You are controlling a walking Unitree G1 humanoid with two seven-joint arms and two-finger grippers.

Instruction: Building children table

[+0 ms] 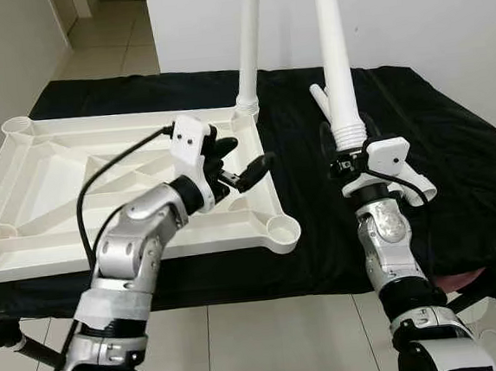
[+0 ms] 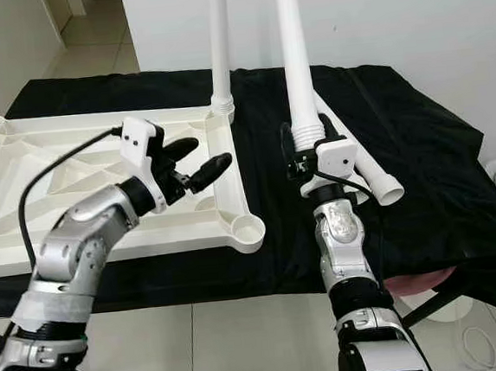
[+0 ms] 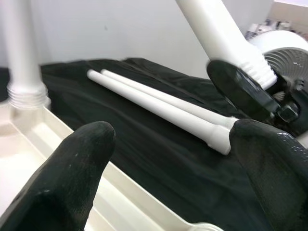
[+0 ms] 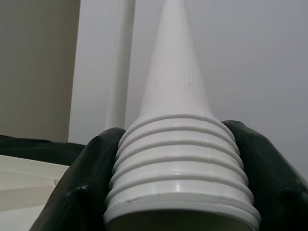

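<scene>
White tabletop [image 1: 101, 190] upside down on bench, one leg [image 1: 249, 46] screwed in; my right pincer [image 1: 350, 155] holds second leg [image 1: 334, 56] upright; two more legs [image 3: 159, 103] lie flat.

One white table top [image 1: 53, 246] lies upside down on one black cloth [image 1: 455, 167]. Four white table legs are in view: one stands screwed into a corner socket [image 1: 245, 55], one is held upright [image 1: 335, 65], and two lie side by side on the cloth [image 3: 159, 103]. Two grippers [image 1: 244, 164] [image 1: 350, 155] are in view.

tabletop [image 1: 62, 245]: white plastic, smooth, slight gloss
legs [image 1: 334, 56]: white plastic, glossy, ribbed ends
cloth [image 1: 456, 176]: black fabric, matt, creased
arms [image 1: 127, 239]: silver metal, satin
</scene>
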